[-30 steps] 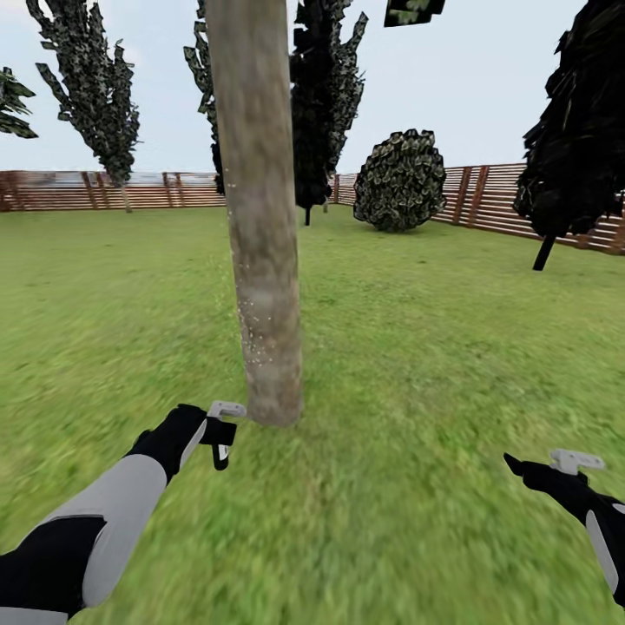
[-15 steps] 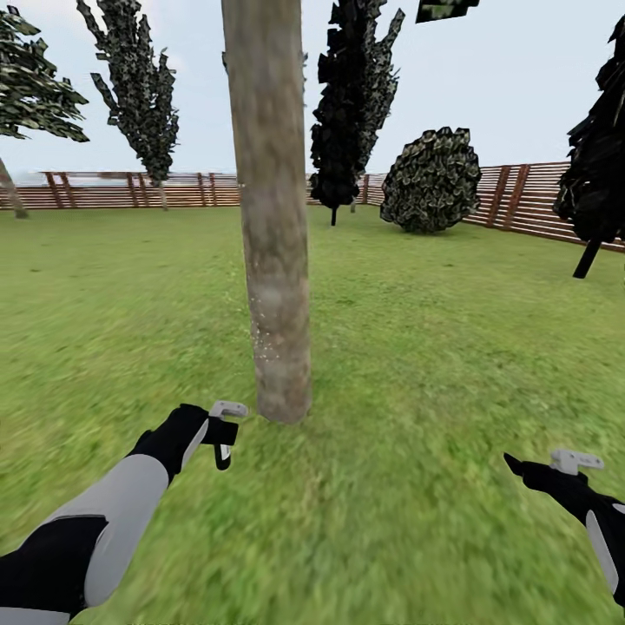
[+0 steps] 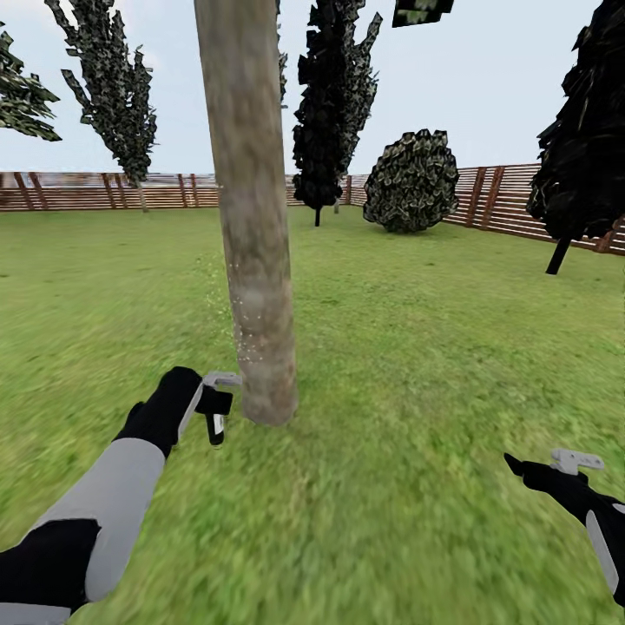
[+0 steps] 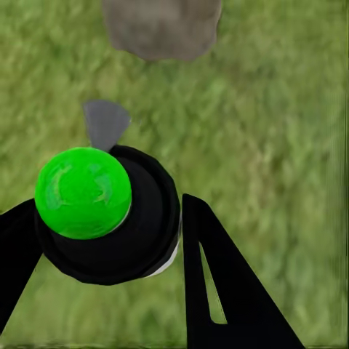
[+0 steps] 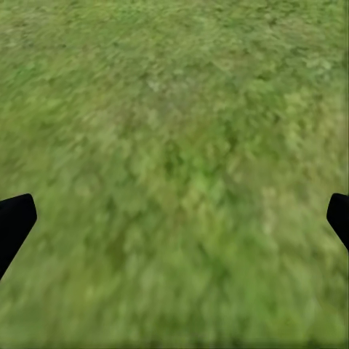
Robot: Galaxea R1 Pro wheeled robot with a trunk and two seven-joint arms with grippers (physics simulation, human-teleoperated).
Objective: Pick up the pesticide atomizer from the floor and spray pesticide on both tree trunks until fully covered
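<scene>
Nestling between fingers (image 4: 218, 283): pesticide atomizer (image 4: 120, 218)

Two black gripper fingers (image 4: 218, 283) rose from the lower corners of the frame and clamped a round black bottle (image 4: 145, 233) at the lower left, one on each side of it. A glossy bright green dome (image 4: 82, 192) sat on the bottle, and a small grey wedge-shaped nozzle (image 4: 105, 122) projected above it. The blurred beige-grey base of a trunk (image 4: 161, 27) occupied the upper centre, surrounded by mottled green grass (image 4: 283, 123).
</scene>
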